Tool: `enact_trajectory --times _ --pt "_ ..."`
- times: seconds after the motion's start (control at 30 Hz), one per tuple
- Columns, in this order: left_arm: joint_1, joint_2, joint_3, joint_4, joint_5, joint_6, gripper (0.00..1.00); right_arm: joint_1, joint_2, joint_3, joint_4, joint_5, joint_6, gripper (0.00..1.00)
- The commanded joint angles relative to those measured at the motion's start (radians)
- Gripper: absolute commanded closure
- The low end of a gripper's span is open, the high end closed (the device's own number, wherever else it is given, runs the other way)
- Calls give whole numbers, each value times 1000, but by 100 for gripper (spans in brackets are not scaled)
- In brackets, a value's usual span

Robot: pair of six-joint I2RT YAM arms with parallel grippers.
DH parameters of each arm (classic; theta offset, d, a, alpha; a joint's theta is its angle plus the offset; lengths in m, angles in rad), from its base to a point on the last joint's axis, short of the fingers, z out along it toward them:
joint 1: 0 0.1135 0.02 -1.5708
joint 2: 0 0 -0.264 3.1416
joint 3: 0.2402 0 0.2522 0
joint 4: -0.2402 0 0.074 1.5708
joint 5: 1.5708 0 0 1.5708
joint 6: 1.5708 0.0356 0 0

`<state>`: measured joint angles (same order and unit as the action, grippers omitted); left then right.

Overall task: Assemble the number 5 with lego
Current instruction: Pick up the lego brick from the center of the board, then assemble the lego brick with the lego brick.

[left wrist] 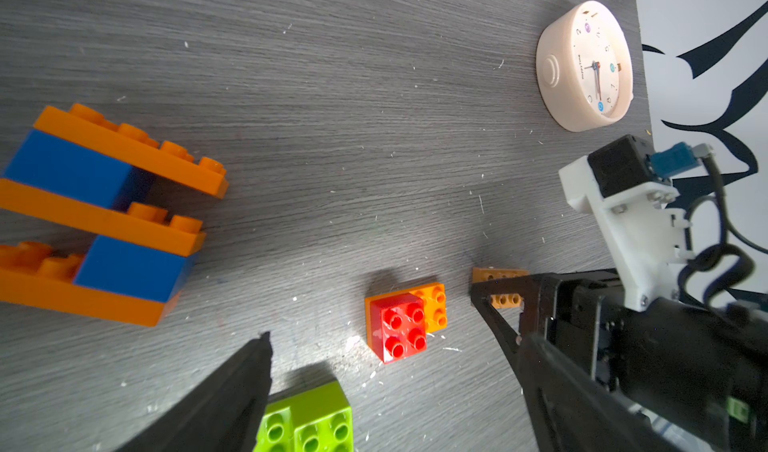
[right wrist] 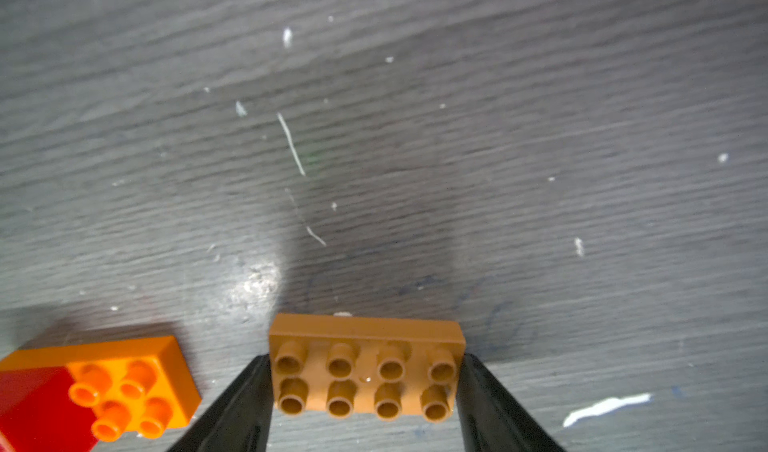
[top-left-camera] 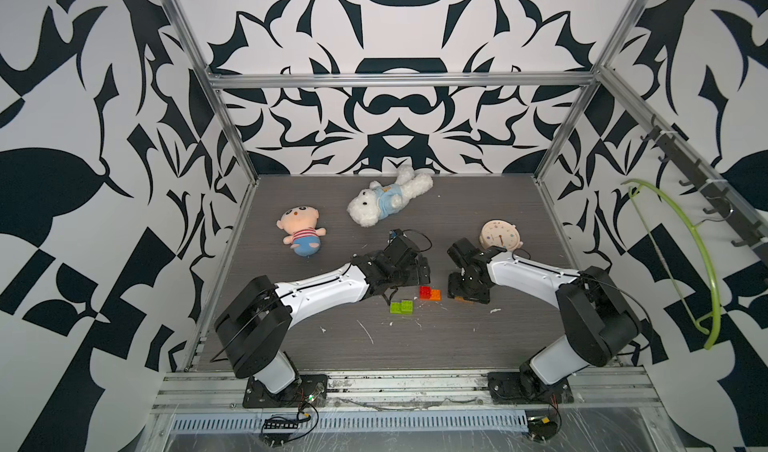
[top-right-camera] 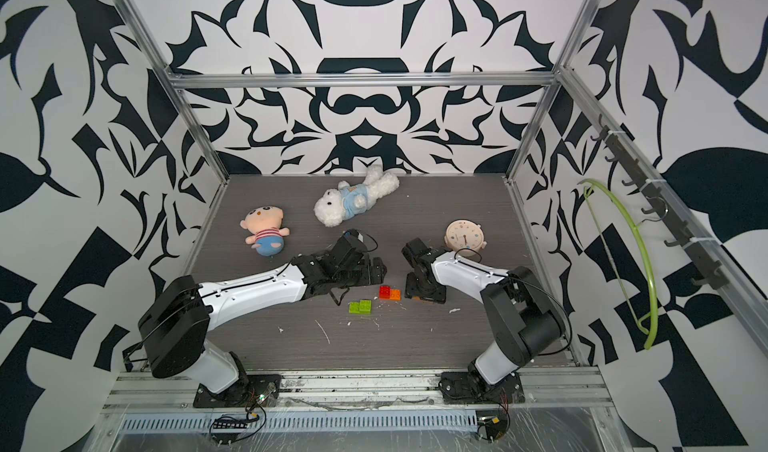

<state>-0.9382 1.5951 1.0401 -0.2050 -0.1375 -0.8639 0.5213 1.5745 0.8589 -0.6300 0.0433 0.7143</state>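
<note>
1. The right end effector (right wrist: 365, 371) points down at the desk (top-left-camera: 415, 346). Its two black fingers (right wrist: 239, 400) press against the short ends of the tan brick (right wrist: 365, 362), so it is closed on that brick.
2. The tan brick lies flat on the desk with its studs up, two rows of four. Its long axis runs straight across the gap from one finger to the other.
3. In both top views the right end effector's body hides nearly all of this brick, and only a thin tan edge (top-left-camera: 459, 299) shows beneath it.
4. Just beside the tan brick, but not touching it, a square red brick (top-left-camera: 425, 292) sits on one half of a longer orange brick (top-left-camera: 435, 294), studs up. The long axis of this pair runs across the desk, with the red end toward the left arm and the bare orange end toward the tan brick.
5. The left end effector (top-left-camera: 401, 290) is spread wide and holds nothing. One finger (left wrist: 245, 387) hangs next to the green bricks (left wrist: 307, 421), which lie near the red brick on its front-of-desk side.
6. The left wrist view shows an orange-and-blue cluster (left wrist: 104, 217) lying on its side: three long orange plates separated by two blue bricks set at alternating ends. The top views do not show it.
</note>
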Motion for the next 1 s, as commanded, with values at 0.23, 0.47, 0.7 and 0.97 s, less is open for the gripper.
enact_trajectory --times 0.23,0.47,0.7,0.97 --pt "-4 11 11 -5 -14 -1 1 -3 -46 6 -46 12 -5 37" --pt "-4 -9 2 -16 -60 -11 1 0 -86 45 -103 9 -17 39" --pt "-4 -80 -60 -36 -149 -41 1 65 -81 137 -153 13 -21 39" --pt "0 -189 -160 -59 -236 -89 1 187 -10 262 -155 24 20 40"
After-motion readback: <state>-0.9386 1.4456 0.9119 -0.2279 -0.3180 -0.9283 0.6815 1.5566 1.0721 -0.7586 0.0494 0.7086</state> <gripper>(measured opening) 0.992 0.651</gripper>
